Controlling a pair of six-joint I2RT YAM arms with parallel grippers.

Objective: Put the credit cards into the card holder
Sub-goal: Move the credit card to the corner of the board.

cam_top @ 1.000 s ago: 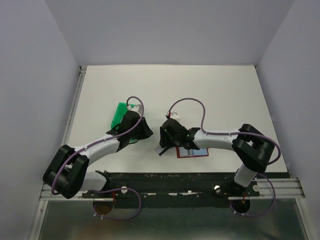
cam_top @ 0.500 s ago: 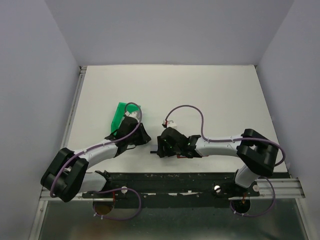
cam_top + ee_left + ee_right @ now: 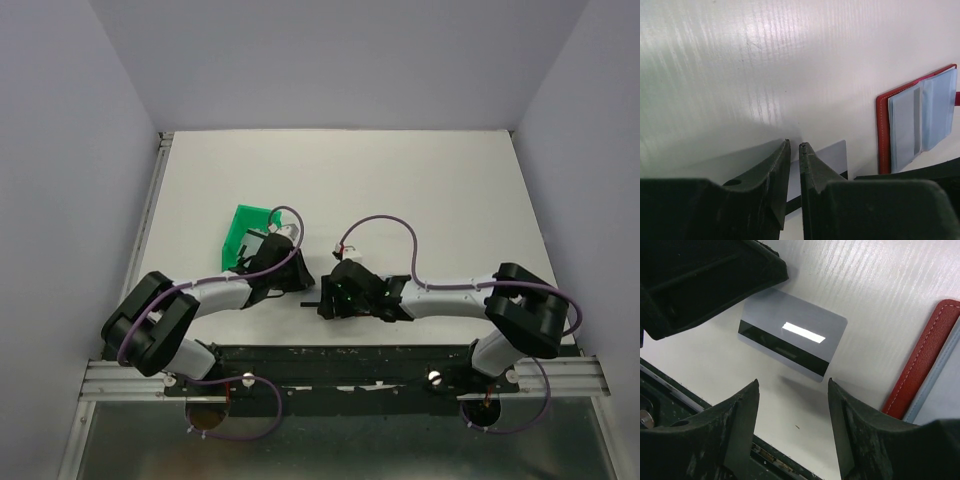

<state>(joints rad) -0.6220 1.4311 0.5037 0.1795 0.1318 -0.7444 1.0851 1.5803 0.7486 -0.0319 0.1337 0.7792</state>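
The left gripper (image 3: 794,146) has its jaws nearly shut over one edge of a thin silvery grey credit card (image 3: 790,337) with a dark stripe. The card lies flat on the white table (image 3: 740,60). The small dark red folding card holder (image 3: 883,135) lies open just beside it, pale blue pockets facing up. The right gripper (image 3: 792,383) hangs over the card with its jaws wide apart, holding nothing. This card is not yet in a pocket, and whether any pocket is already filled cannot be told. The green plastic tray (image 3: 243,228) is only partly hidden, and a grey card-like item shows inside it.
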